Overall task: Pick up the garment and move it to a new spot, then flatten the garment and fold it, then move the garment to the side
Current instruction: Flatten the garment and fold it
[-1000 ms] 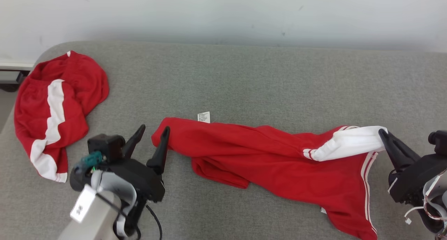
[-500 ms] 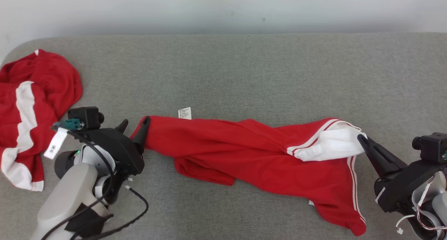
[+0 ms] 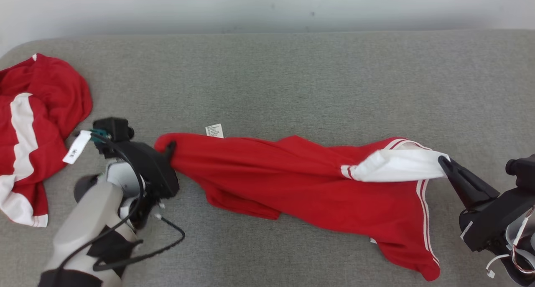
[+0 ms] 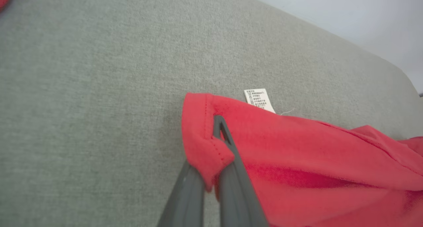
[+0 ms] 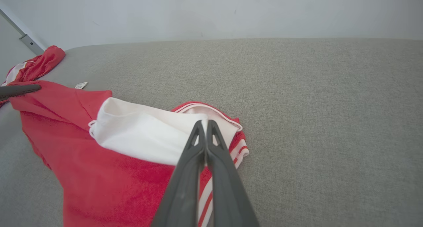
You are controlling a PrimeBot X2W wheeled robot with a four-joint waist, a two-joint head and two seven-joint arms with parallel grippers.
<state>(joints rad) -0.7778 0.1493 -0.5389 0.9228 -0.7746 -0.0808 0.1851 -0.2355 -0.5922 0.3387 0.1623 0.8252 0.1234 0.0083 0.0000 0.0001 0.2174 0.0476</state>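
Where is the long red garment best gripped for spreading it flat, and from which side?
By its two ends: the red hem corner from the left, the white-lined end from the right. The garment lies stretched left to right, so end grips can pull it taut. The left gripper and right gripper are shut on those ends.

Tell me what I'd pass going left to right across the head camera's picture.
crumpled red-and-white cloth → left gripper → stretched red garment → right gripper
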